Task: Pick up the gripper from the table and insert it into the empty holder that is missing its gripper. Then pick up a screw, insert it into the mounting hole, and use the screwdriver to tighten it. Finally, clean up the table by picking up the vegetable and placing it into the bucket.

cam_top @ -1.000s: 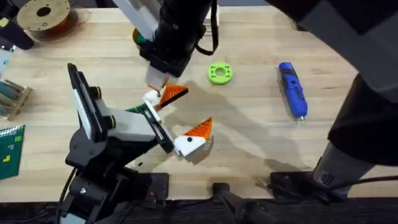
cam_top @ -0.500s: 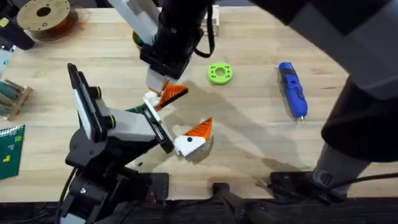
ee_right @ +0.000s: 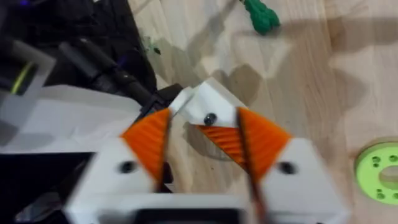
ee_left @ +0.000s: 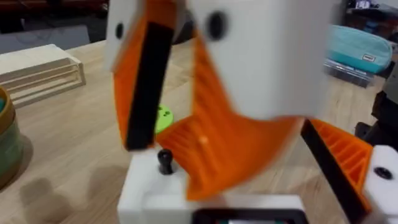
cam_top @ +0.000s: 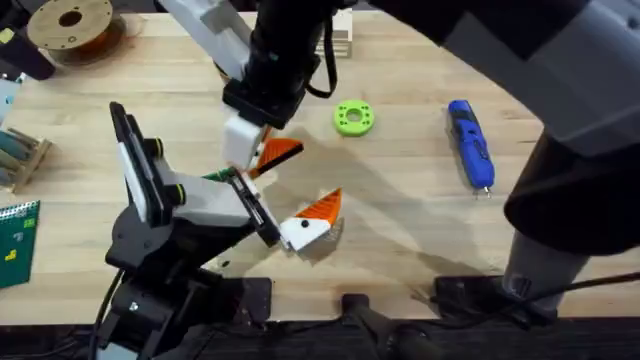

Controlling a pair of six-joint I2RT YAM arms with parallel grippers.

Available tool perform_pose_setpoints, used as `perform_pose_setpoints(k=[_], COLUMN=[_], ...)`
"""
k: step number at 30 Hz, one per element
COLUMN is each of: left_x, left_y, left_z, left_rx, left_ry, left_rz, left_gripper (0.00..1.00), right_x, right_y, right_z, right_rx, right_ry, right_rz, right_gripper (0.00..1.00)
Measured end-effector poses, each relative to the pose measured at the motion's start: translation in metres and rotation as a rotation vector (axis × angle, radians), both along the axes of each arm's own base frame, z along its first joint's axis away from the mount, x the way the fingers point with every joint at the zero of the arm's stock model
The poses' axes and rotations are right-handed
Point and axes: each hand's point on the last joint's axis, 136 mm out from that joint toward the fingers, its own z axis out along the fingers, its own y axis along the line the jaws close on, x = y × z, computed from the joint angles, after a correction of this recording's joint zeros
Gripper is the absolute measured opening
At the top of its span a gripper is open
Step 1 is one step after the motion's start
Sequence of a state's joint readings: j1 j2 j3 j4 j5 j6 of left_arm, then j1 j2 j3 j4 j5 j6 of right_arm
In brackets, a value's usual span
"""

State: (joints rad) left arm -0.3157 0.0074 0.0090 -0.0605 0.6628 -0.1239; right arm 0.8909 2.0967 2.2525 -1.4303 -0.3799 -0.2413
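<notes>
With the small orange ribbed plastic wedge [cam_top: 276,152] already in the white angular plastic holder [cam_top: 243,160] at mid-tabletop [cam_top: 400,215], the screw step is judged in hand. Fine alignment is called for next. The right gripper [ee_right: 202,134] fingers [ee_right: 151,146] are seen narrowly parted astride the wedge; a firm grasp cannot be confirmed.

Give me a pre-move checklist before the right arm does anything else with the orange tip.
1. gripper at the holder, under the right gripper: ok.
2. Gripper fully seated in the holder: cannot tell.
3. Mounting hole clear: not ok; a screw stands in it.
4. left gripper open: ok.
5. screwdriver lying free: ok.
6. vegetable cleared: not ok, it lies on the table.
</notes>
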Motion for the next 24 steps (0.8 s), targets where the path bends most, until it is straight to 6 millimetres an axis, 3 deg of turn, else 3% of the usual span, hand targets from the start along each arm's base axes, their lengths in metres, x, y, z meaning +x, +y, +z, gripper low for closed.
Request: perform_pose_setpoints(k=[2,3,10,19,24], left_x=[0.0,0.0,0.0,0.0,0.0], left_y=[0.0,0.0,0.0,0.0,0.0], left_z=[0.0,0.0,0.0,0.0,0.0], left_rx=[-0.003,-0.002,0.002,0.004,0.006], left_ry=[0.003,0.0,-0.006,-0.009,-0.011], left_rz=[0.0,0.0,0.0,0.0,-0.001], left_gripper=[0.987,0.987,0.987,0.987,0.987], right_x=[0.001,0.002,0.023,0.044,0.041], right_y=[0.001,-0.001,-0.016,-0.06,-0.085], right_z=[0.002,0.002,0.008,0.063,0.069], right_rx=[0.01,0.008,0.013,0.096,0.063], right_ry=[-0.003,-0.007,-0.02,-0.106,-0.082], right_rz=[0.004,0.001,-0.058,-0.167,-0.21], right_gripper=[0.82,0.852,0.866,0.866,0.867])
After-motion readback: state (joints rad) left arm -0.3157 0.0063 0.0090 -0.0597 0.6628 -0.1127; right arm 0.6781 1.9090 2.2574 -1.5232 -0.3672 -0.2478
